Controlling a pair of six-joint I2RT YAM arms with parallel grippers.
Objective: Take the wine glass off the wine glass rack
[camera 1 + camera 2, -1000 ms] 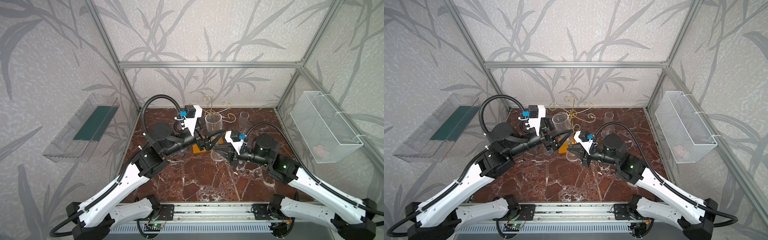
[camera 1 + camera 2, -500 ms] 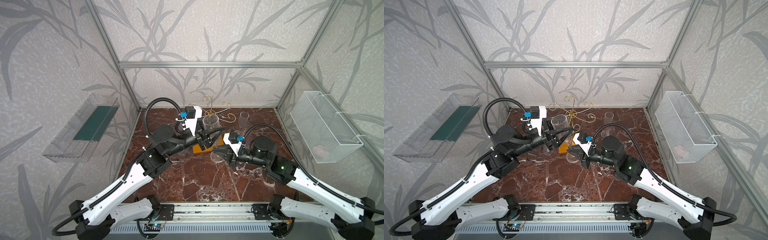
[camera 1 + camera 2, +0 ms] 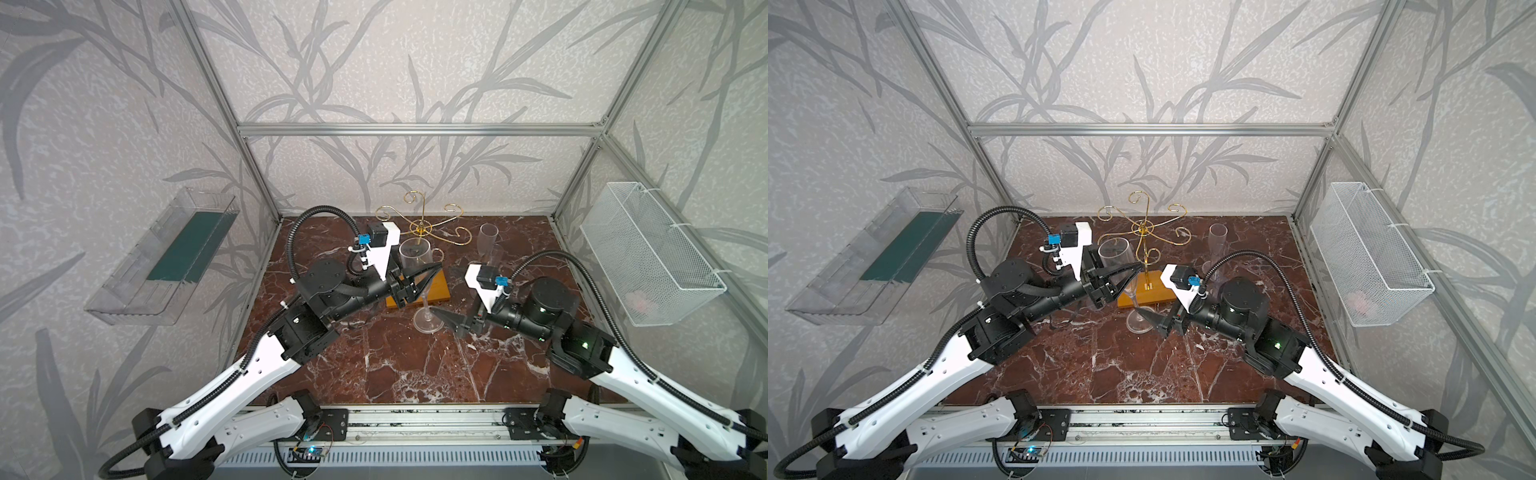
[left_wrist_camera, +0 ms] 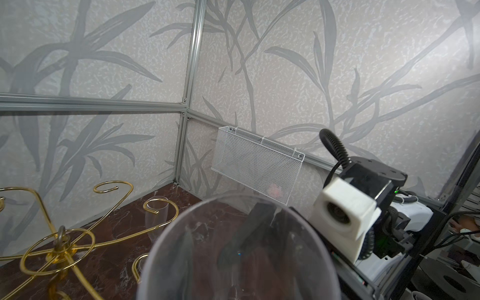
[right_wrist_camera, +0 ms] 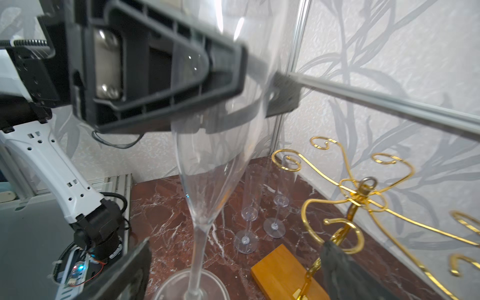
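While the left claw [image 3: 432,272] is closed round the bowl of the wine glass [image 3: 415,254], the right claw [image 5: 237,244] stands wide, with one finger on either side of the glass's stem and both clear of it. The glass is off the wine glass rack [image 3: 423,227]. It is held upright, bowl up, just on the near side of the rack's wooden base [image 3: 438,291]. Its foot is well above the table [image 3: 395,365].

By count there are two robot arms, two claws, one wine glass and one rack. The right wrist view shows six spiral-curled gold arms on the rack. Two champagne flutes [image 5: 250,197] stand upright to the left of the rack, seen clearly only from the right wrist. At least one more flute [image 3: 485,241] stands to the right of the rack, towards the far right corner. One clear plastic bin [image 3: 166,257] hangs on the left wall and one white wire basket [image 3: 648,253] on the right wall.

A second ago the right claw was pinched shut low on the glass; it has since sprung open. The left claw was wider then and has narrowed onto the bowl. The glass itself has scarcely shifted, its foot only a little nearer than before.
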